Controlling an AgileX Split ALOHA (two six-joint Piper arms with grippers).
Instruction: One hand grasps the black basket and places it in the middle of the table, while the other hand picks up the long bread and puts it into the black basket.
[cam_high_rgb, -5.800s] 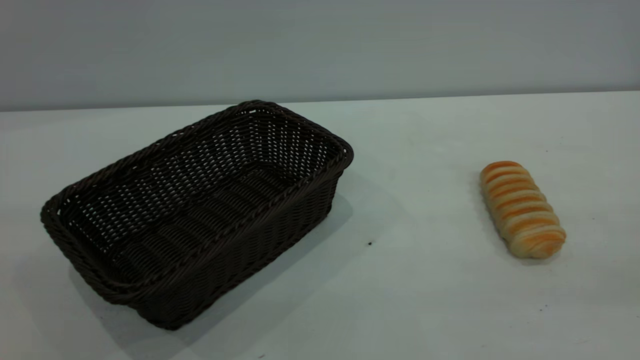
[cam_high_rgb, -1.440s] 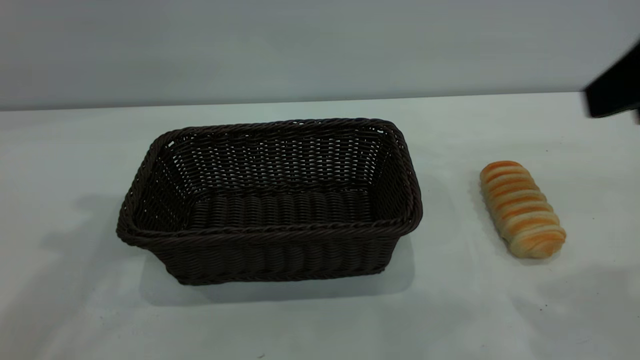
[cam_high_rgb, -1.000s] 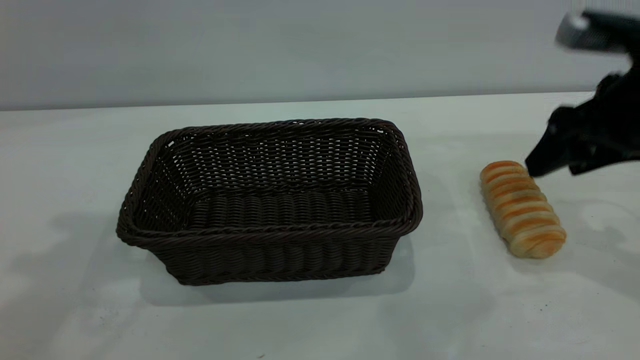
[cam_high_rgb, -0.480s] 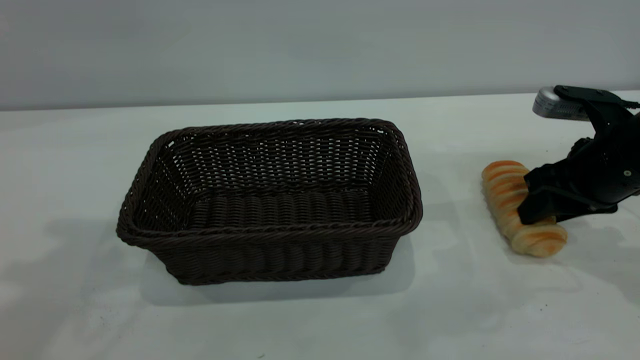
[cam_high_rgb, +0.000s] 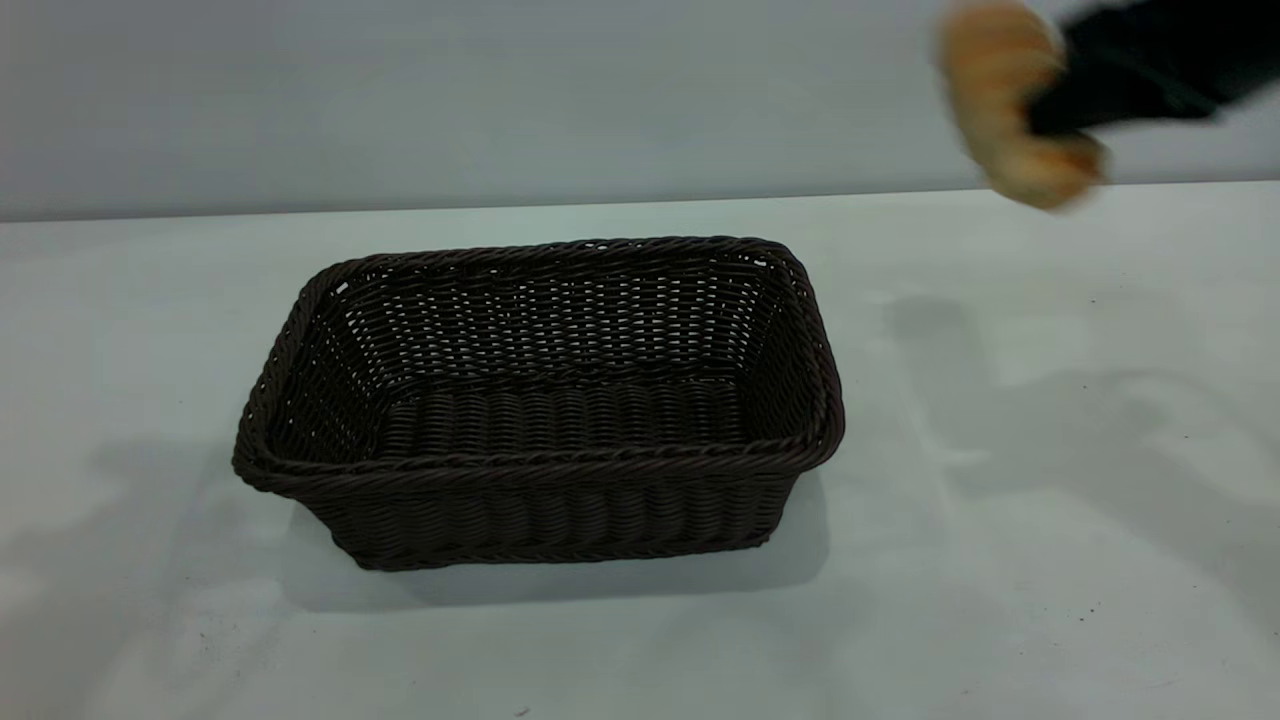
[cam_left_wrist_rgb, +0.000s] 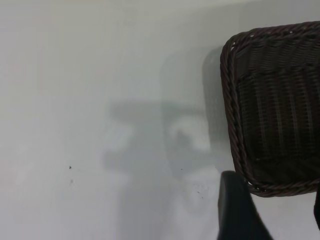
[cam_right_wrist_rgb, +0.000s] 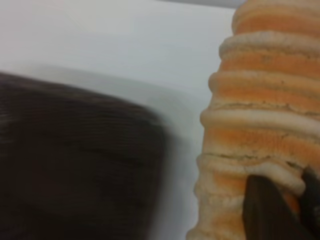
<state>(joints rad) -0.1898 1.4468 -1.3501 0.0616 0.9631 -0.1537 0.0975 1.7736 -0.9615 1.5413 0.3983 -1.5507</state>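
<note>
Above table (cam_high_rgb: 1000, 560): right pincer (cam_high_rgb: 1040, 115) clamping long bread (cam_high_rgb: 1000, 100)

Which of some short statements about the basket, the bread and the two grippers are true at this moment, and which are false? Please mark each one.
1. The long bread lies on the table. False: the right gripper holds it in the air, to the right of the basket.
2. The black basket has nothing inside it. True.
3. The basket is tipped on its side. False: it stands upright.
4. The left gripper holds the basket's rim. False: it is beside the rim, gripping nothing.
5. The right gripper clamps the bread near one end. True.
</note>
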